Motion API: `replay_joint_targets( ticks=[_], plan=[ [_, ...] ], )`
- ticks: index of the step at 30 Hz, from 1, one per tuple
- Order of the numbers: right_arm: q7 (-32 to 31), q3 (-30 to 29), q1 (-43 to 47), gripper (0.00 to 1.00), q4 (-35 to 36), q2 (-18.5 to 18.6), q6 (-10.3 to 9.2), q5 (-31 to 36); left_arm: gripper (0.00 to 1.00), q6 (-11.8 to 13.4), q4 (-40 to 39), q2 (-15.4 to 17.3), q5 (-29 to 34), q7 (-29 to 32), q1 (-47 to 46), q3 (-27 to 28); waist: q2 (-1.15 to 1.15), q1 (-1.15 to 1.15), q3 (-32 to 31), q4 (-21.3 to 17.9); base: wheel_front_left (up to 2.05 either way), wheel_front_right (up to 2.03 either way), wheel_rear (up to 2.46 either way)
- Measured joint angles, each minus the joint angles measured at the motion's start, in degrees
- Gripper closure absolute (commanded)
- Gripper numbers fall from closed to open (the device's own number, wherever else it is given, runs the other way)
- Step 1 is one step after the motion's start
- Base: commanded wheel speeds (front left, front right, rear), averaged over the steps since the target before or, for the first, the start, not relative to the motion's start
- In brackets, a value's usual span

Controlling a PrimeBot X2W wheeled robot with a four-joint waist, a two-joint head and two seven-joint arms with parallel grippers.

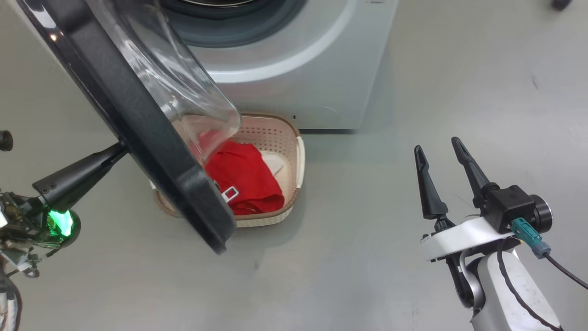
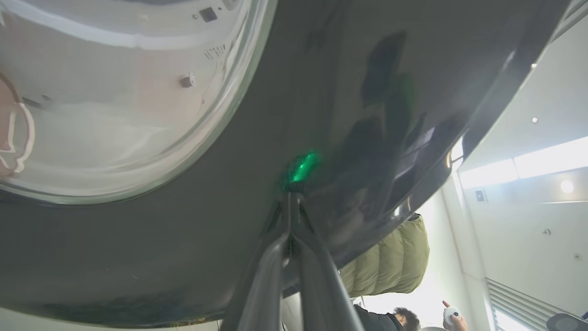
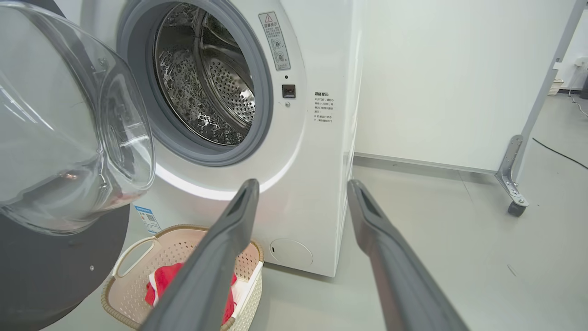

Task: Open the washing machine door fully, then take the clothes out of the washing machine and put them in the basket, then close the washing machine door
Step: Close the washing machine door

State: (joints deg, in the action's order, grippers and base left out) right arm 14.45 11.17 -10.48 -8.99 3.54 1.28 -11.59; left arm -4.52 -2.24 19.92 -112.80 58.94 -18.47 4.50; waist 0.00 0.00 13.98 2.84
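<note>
Left jaws pressed together, tips touching the black outer rim of the washing machine door (image 2: pixel 321 92), which stands open. Right jaws spread wide, gripping nothing. Left of them, under the door's glass: basket (image 1: pixel 275 133) holding the clothes (image 1: pixel 243 177).

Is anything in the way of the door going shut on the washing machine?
Nothing that I can see. The drum mouth looks empty, and the clothes lie in the basket on the floor, beneath the washing machine door. The left end effector, shut, touches the door's black rim.
</note>
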Motion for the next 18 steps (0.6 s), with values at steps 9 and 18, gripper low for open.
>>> replay_joint_targets(
  ticks=[9,18],
  plan=[
    [0.0,0.91,-0.03,0.0,1.13,-0.16,-0.01,-0.93,1.0,2.12,-1.59,-0.1,0.0,-0.27,-0.27,-0.63,0.0,0.0,0.93,-6.47,0.0,0.0,0.0],
    [0.0,2.22,-1.23,0.0,3.12,-0.36,0.0,-2.11,1.0,5.32,-2.59,-0.08,0.01,-1.6,-4.88,-0.82,0.0,0.0,3.13,-12.1,0.0,0.0,0.0]
  ],
)
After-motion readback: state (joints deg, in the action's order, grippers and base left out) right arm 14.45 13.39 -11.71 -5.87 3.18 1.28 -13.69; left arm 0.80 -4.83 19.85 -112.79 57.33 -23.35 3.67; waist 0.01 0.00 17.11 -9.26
